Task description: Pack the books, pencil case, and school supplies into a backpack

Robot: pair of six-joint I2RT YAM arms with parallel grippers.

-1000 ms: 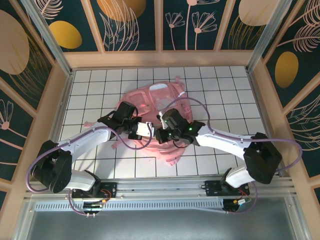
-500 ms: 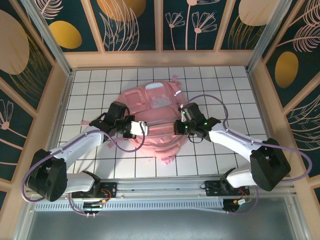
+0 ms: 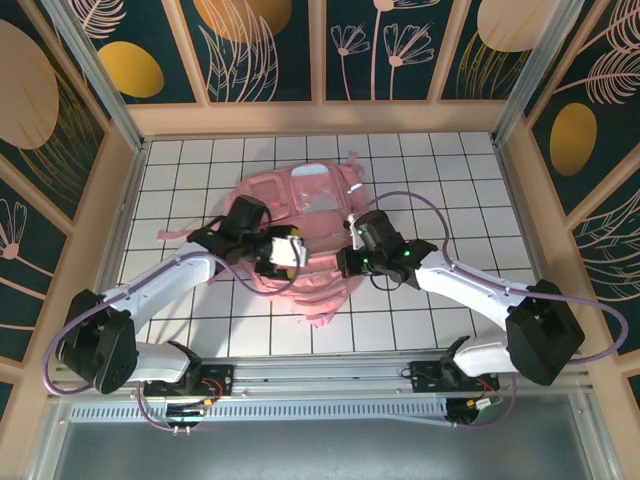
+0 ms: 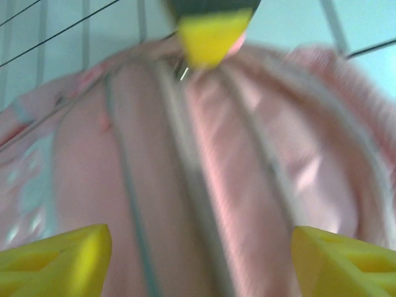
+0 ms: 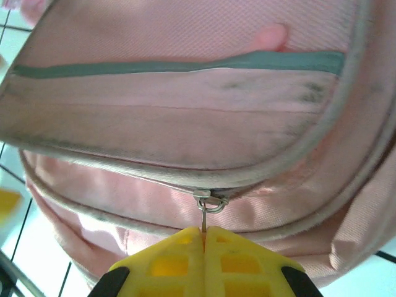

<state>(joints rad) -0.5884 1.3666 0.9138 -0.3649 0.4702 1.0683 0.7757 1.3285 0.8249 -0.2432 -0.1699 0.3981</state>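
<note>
The pink backpack [image 3: 300, 205] lies flat in the middle of the white tiled table. My right gripper [image 5: 204, 238] is shut on the metal pull [image 5: 203, 218] of a zip slider [image 5: 210, 201] on the backpack's [image 5: 185, 93] curved seam, at the bag's near right side [image 3: 345, 262]. My left gripper [image 4: 201, 266] is open, its yellow fingertips [image 4: 55, 260] spread wide over the backpack's fabric [image 4: 235, 185] with nothing between them; it hovers over the bag's near left [image 3: 285, 250]. The books, pencil case and school supplies are out of view.
Pink straps trail off the bag toward the front [image 3: 325, 315] and to the left [image 3: 170, 235]. Wooden walls [image 3: 115, 200] enclose the table on three sides. Both arms converge over the bag, and the right gripper's yellow tip [image 4: 213, 34] shows in the left wrist view.
My left gripper has gone from shut to open over the bag. The right gripper stays shut on the zip pull and has moved a little right.
</note>
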